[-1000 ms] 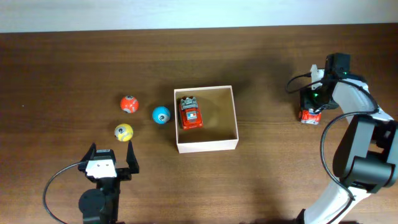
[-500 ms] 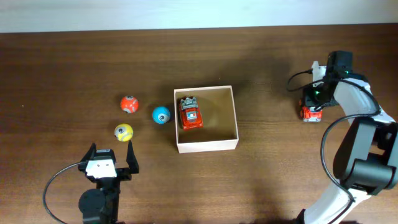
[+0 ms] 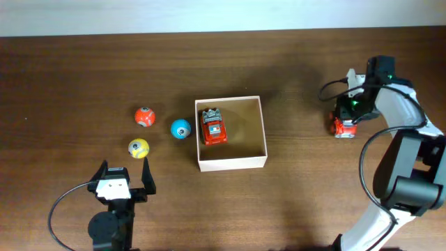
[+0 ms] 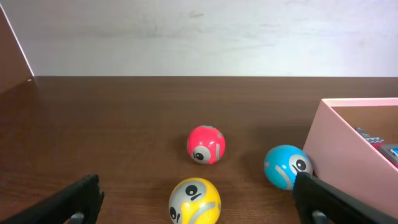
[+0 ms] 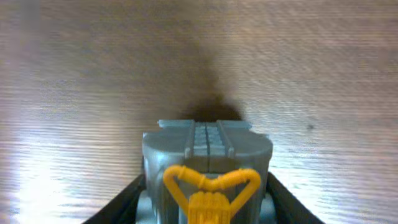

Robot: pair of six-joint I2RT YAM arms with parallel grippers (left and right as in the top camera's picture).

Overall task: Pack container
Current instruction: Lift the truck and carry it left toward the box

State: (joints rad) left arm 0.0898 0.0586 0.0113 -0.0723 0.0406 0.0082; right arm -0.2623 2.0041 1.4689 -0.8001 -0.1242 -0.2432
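Note:
The container (image 3: 233, 162) is a square open box with cream walls at mid-table; a red toy car (image 3: 213, 127) lies in its left part. Its wall also shows at the right of the left wrist view (image 4: 348, 149). My right gripper (image 3: 346, 117) at the far right is shut on a second toy car (image 3: 341, 127), red from above. In the right wrist view this car (image 5: 208, 155) shows a grey body with a yellow part, held between the fingers of the gripper (image 5: 208, 202) over the wood. My left gripper (image 3: 125, 167) is open and empty, just in front of the yellow ball.
Three balls lie left of the container: orange-red (image 3: 144, 116), blue (image 3: 180, 129) close to the box wall, and yellow (image 3: 138, 148). In the left wrist view they show as red (image 4: 206, 144), blue (image 4: 288, 167) and yellow (image 4: 194, 200). The table's far edge meets a white wall.
My right gripper has shifted a little to the left with the toy car in it. The left arm, the balls and the container have not moved.

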